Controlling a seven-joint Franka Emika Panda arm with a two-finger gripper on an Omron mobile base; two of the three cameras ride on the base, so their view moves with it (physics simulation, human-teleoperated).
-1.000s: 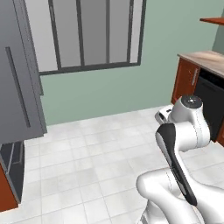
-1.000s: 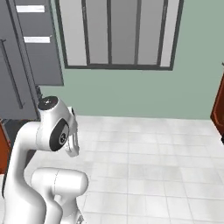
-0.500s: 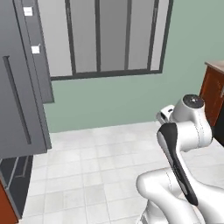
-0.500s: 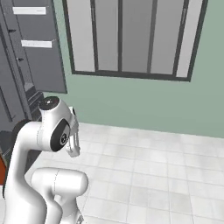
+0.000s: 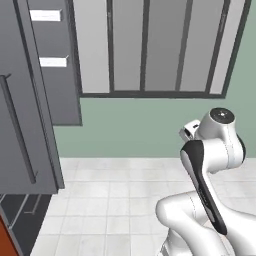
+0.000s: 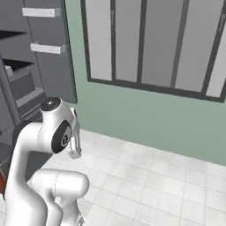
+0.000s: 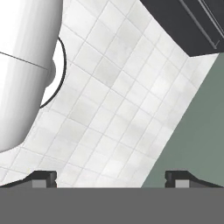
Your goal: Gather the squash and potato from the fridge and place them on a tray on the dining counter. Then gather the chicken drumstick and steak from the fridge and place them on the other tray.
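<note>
Two fingertips (image 7: 43,177) wide apart over tiled floor (image 7: 113,109), fridge (image 5: 30,100) nearby.

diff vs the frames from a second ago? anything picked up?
Only the base has turned: both base views swung left, so the wood counter has left the picture and the open fridge with its door now takes up more of the left. The arm keeps its folded pose, and the gripper stays open and empty over the floor tiles.

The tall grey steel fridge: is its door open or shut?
Open. The tall grey steel fridge shows bare black shelves, and its door with white bins is swung out.
</note>
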